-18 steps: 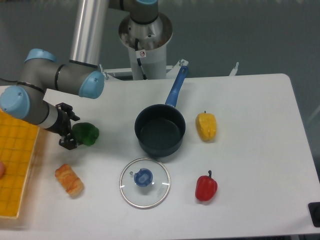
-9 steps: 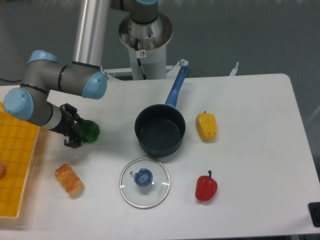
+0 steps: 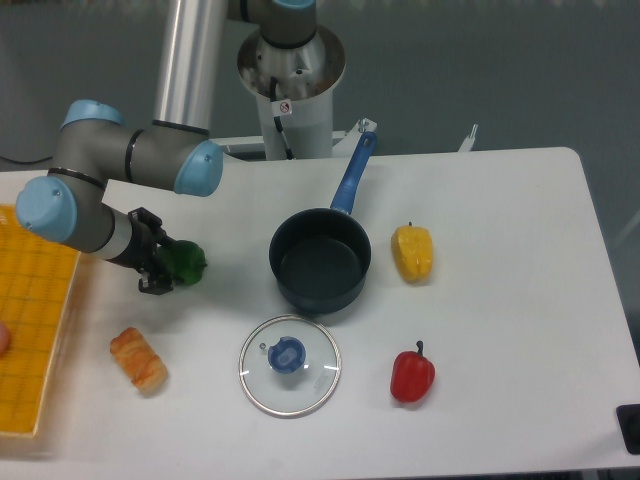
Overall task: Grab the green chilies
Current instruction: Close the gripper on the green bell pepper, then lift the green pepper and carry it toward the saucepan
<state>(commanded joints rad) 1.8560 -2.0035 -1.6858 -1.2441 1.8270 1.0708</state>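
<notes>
White table (image 3: pixel 500 380) holds one dark-blue saucepan (image 3: pixel 320 262), one glass lid (image 3: pixel 289 365), one yellow pepper (image 3: pixel 412 252), one red pepper (image 3: pixel 412 374), one croissant (image 3: pixel 138 360). Near the left edge, the gripper (image 3: pixel 160 265) has its jaws closed around the one green chilies (image 3: pixel 184 263).

Green chilies (image 3: pixel 184 263) left of pot (image 3: pixel 320 260), lid (image 3: pixel 290 364) before pot

The gripper (image 3: pixel 163 262) is reaching in from the left, its black fingers sitting around the green chilies (image 3: pixel 184 263) on the white table (image 3: pixel 520 300), though the grip itself is hard to make out. A blue pot (image 3: pixel 321 259) is sitting mid-table beside a yellow pepper (image 3: pixel 412 252). A glass lid (image 3: pixel 289 364), red pepper (image 3: pixel 412 374) and bread roll (image 3: pixel 138 360) are lying nearer the front edge.
</notes>
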